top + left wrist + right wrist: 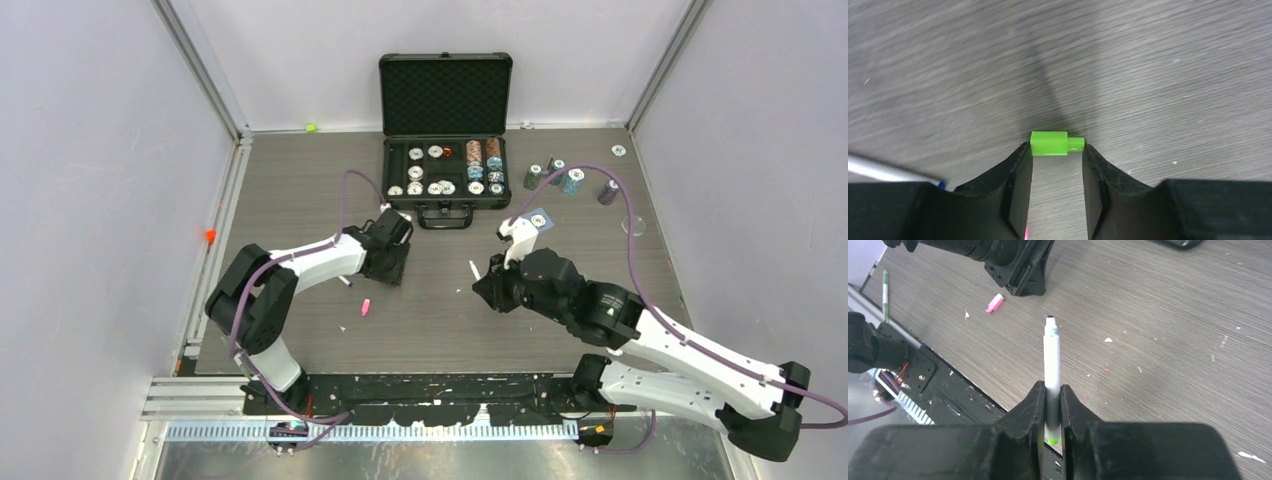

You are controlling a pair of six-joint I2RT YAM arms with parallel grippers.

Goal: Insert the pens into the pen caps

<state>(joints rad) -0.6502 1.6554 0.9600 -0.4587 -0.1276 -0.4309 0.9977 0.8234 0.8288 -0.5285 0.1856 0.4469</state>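
The small neon green plastic cap [1049, 143] lay on its side on the grey wood-grain tabletop [1148, 75], crosswise at the very tips of the left gripper [1057, 150]. Its thick end sat against one fingertip [1020, 160] and its thin stub against the other, so the jaws stood pinched on its two ends. A thin white-barrelled pen [883, 170] lay just beside that gripper, outside the jaws.

The right gripper [1050, 390] was clenched on a white-barrelled marker pen [1051, 360]. The barrel ran straight out between the fingers, tip pointing away, above the tabletop. A small pink plastic cap [994, 303] lay loose on the wood near the left gripper, between the two arms and apart from both.
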